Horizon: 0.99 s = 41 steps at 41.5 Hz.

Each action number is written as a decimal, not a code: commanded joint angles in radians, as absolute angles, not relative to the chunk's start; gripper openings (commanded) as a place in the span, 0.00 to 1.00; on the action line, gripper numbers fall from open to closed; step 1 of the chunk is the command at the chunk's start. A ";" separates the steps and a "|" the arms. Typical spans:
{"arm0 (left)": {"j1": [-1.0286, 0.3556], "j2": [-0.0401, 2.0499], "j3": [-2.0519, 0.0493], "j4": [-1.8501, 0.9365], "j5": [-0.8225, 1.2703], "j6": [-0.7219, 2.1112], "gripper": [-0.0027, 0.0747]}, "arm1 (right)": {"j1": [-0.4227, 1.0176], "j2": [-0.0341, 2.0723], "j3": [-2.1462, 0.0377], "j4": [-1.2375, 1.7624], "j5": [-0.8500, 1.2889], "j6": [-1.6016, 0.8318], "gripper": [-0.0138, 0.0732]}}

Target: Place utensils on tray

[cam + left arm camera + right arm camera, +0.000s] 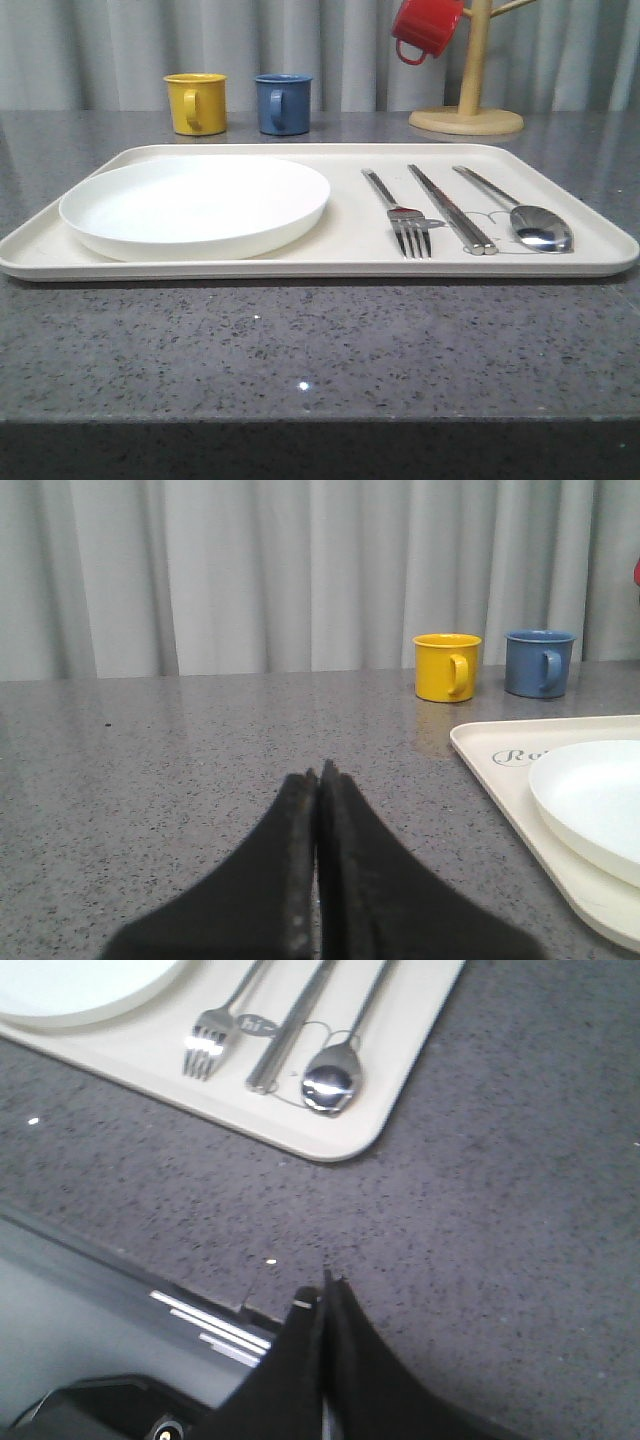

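Mostly grey: a speckled dark grey stone-look tabletop (300, 350) ran wall to wall, backed by pale grey pleated curtains (100, 50).

Behind the tray stood a yellow enamel mug (195, 103) and a blue enamel mug (283, 103), side by side, handles toward the camera in the front view. A light wooden mug tree with a round base (467, 90) stood further right, a red mug (426, 28) hanging on one peg. Nothing lay between either gripper and the tray.

The large cream-white rectangular tray with rounded corners and raised rim (330, 268) sat flat on the table. On its left half lay the round shallow white plate (195, 205). On its right half lay three utensils in a near-parallel row, close but apart: the shiny silver metal fork (400, 218), tines toward the near rim; the pair of slim flat metal chopsticks (450, 207), touching each other; the long-handled silver spoon (525, 215), bowl up near the rim. A grey drawing and a "hi" bubble (258, 1024) showed under them.

The left gripper (318, 776), black fingers pressed together and holding nothing, hung over bare table, with the tray's corner ahead and to one side of the fingertips. The right gripper (327, 1278), also closed and empty, sat near the table's front edge, the spoon end of the tray ahead of its fingertips, well apart.
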<state>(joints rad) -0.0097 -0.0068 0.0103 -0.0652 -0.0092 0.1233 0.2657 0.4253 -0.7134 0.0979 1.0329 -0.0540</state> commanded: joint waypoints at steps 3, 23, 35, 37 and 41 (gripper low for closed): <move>-0.008 -0.029 0.006 -0.075 -0.091 0.125 0.01 | 0.161 0.307 -0.576 0.085 0.748 -0.063 0.08; -0.008 -0.029 0.006 -0.075 -0.091 0.125 0.01 | 0.001 -0.002 -0.037 0.105 0.007 -0.063 0.08; -0.008 -0.029 0.006 -0.075 -0.091 0.125 0.01 | -0.018 -0.027 0.026 0.110 -0.064 -0.063 0.08; -0.008 -0.029 0.006 -0.075 -0.091 0.125 0.01 | -0.018 -0.027 0.026 0.110 -0.064 -0.063 0.08; -0.008 -0.029 0.006 -0.075 -0.091 0.125 0.01 | -0.018 -0.027 0.026 0.110 -0.064 -0.063 0.08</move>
